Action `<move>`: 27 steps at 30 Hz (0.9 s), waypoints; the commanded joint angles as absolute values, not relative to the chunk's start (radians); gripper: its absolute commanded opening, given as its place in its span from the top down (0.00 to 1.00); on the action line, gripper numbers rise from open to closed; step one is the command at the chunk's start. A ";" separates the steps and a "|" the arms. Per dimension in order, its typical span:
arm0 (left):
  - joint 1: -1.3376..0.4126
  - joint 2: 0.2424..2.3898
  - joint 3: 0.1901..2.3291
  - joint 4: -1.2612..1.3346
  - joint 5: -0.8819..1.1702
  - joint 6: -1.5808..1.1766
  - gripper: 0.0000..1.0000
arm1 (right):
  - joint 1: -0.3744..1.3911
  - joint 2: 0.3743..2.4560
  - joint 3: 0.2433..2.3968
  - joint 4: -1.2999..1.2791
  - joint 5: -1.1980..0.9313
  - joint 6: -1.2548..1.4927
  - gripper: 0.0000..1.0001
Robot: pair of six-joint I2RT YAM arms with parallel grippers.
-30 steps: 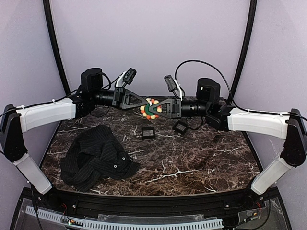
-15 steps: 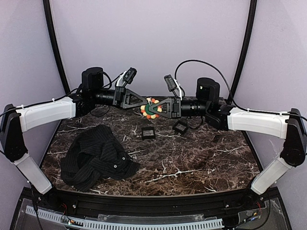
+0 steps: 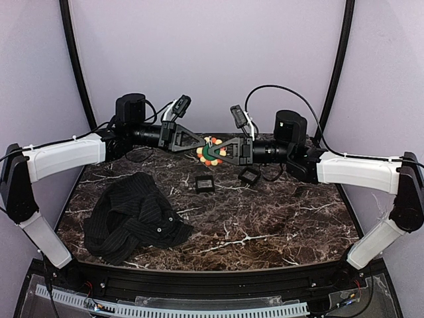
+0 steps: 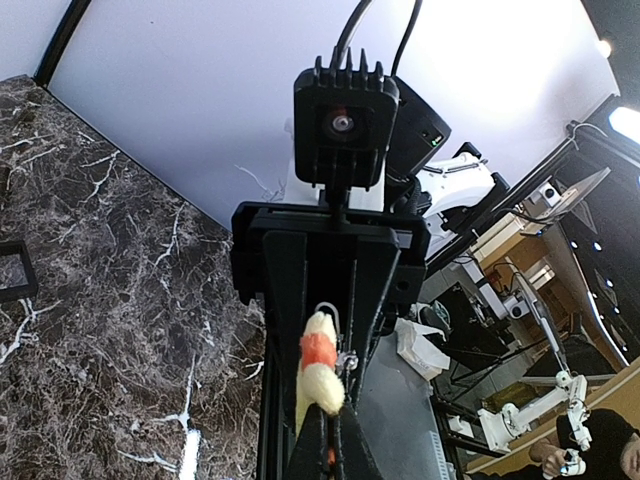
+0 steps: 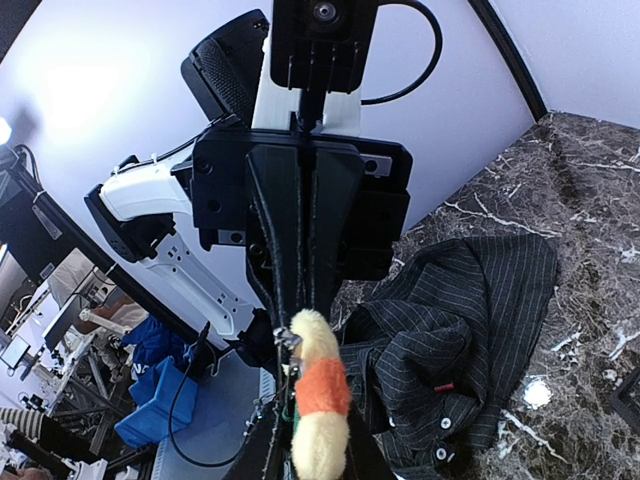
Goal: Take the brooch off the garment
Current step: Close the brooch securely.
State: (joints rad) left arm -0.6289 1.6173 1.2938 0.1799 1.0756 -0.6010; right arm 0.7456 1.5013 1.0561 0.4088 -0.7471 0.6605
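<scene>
- Orange-and-cream flower brooch (image 3: 210, 155) is up in mid-air, right where the two sets of jaws meet.
- Right gripper (image 3: 217, 152): jaws clamped on the brooch.
- Left gripper (image 3: 201, 142): jaws together, tips at its edge.
- Black pinstriped cloth garment (image 3: 136, 215) lies crumpled on the dark marble bench (image 3: 285, 212), well below the left jaws.

Both arms stretch to far-centre, forearms approx level, held up in the air. L arm (image 3: 66, 158) comes in from the left, R arm (image 3: 358, 169) from the right. Wrists lie horizontal, aimed at each other. L gripper (image 3: 201, 142) and R gripper (image 3: 213, 154) meet nose to nose. L jaws pinched fully together, tips at the brooch (image 3: 211, 159) edge. R jaws closed narrow on the brooch.
</scene>
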 commanded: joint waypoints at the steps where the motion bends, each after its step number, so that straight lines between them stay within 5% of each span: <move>1: -0.646 1.611 1.321 0.156 1.118 -0.583 0.99 | 0.718 1.491 1.049 0.449 -0.685 0.672 0.84; 27: -0.646 1.605 1.322 0.145 1.116 -0.572 0.99 | 0.689 1.502 1.026 0.461 -0.649 0.733 0.88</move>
